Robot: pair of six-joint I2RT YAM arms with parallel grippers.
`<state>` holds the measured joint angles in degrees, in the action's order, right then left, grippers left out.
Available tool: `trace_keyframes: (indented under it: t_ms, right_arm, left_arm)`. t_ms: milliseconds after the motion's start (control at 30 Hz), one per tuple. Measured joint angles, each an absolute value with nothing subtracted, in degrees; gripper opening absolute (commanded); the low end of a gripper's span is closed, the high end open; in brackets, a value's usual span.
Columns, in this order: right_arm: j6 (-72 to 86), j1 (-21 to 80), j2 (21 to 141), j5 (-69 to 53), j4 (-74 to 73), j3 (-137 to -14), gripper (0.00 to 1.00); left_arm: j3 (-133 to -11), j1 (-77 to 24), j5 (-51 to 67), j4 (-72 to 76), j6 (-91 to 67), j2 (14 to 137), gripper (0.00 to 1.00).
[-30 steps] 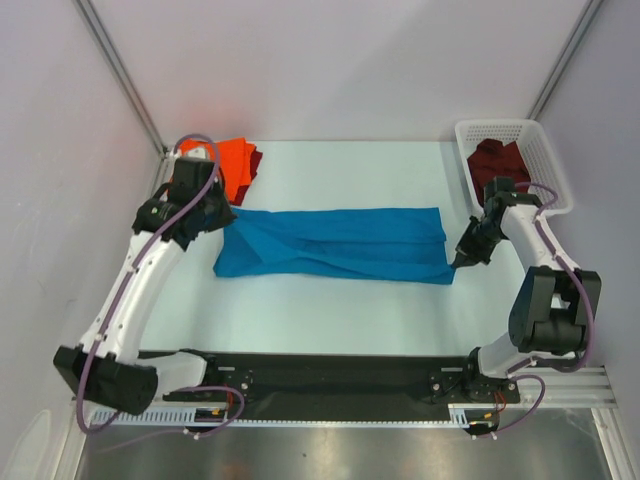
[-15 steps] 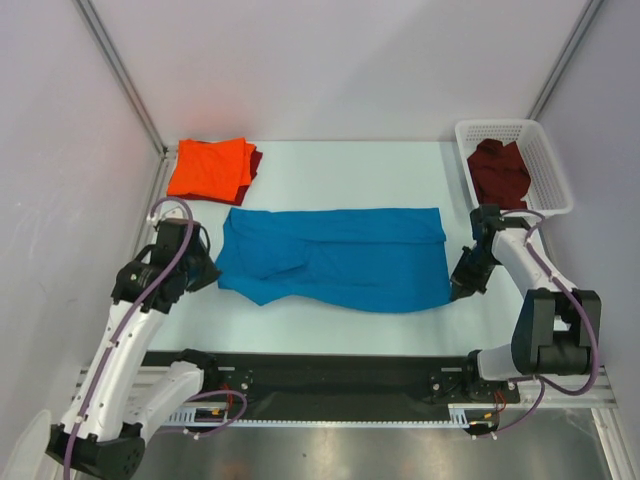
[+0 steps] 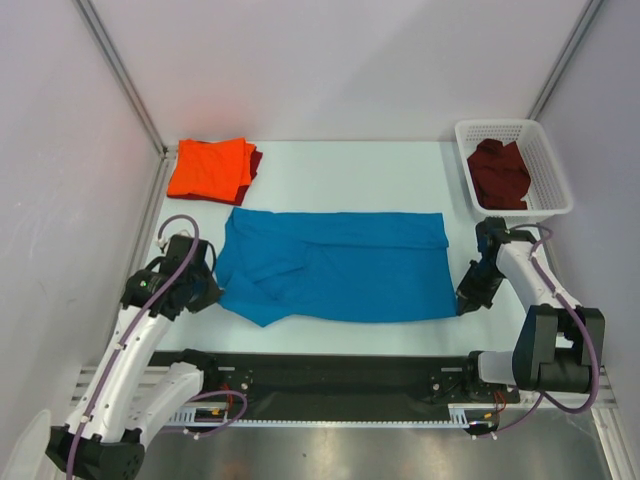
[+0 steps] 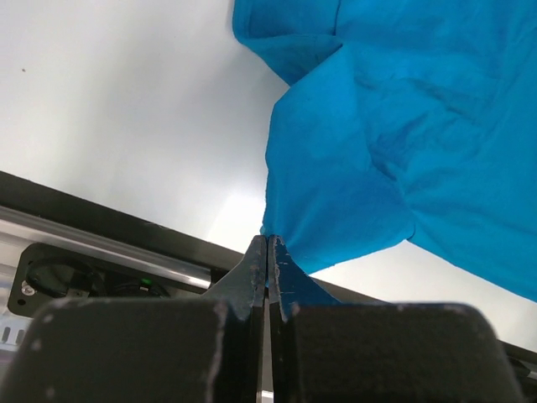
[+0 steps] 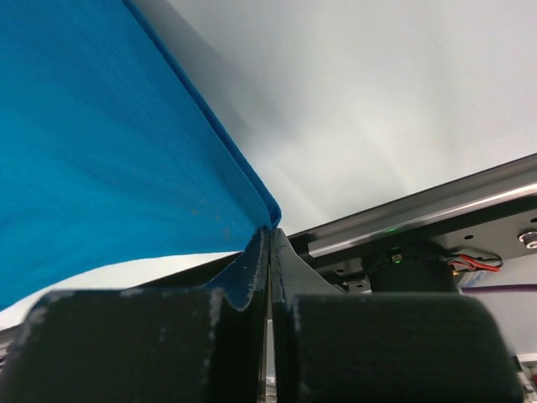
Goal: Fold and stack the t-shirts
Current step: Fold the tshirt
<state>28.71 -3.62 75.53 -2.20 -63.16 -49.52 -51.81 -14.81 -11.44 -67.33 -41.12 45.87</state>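
The bright blue t-shirt (image 3: pixel 335 265) lies spread across the middle of the table, rumpled at its left end. My left gripper (image 3: pixel 215 297) is shut on its near left corner; the pinched cloth shows in the left wrist view (image 4: pixel 336 193). My right gripper (image 3: pixel 463 307) is shut on its near right corner, also seen in the right wrist view (image 5: pixel 109 151). A folded orange t-shirt (image 3: pixel 208 168) lies at the back left on a dark maroon one (image 3: pixel 255 160). Another maroon t-shirt (image 3: pixel 498 172) lies in the basket.
The white lattice basket (image 3: pixel 552 170) stands at the back right. A black rail (image 3: pixel 330 370) runs along the table's near edge, close to both grippers. Walls close the left, back and right sides.
Both grippers have pulled the blue shirt's near edge toward the front of the table. The shirt has gone from a narrow band to a wider spread. The left arm swung forward from the orange shirt.
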Motion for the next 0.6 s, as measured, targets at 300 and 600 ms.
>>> trace_keyframes:
  t_ms: [300,600]
  right_arm:
    - [28.7,-3.6,75.8,-2.2,-62.9,-48.8,0.0]
    - [26.8,-3.5,82.5,-2.2,-61.4,-53.1,0.0]
  left_arm:
    - [-50.6,-14.8,-11.2,-68.1,-41.5,44.6,0.0]
    - [-55.1,-14.8,-10.6,-65.2,-37.9,50.3,0.0]
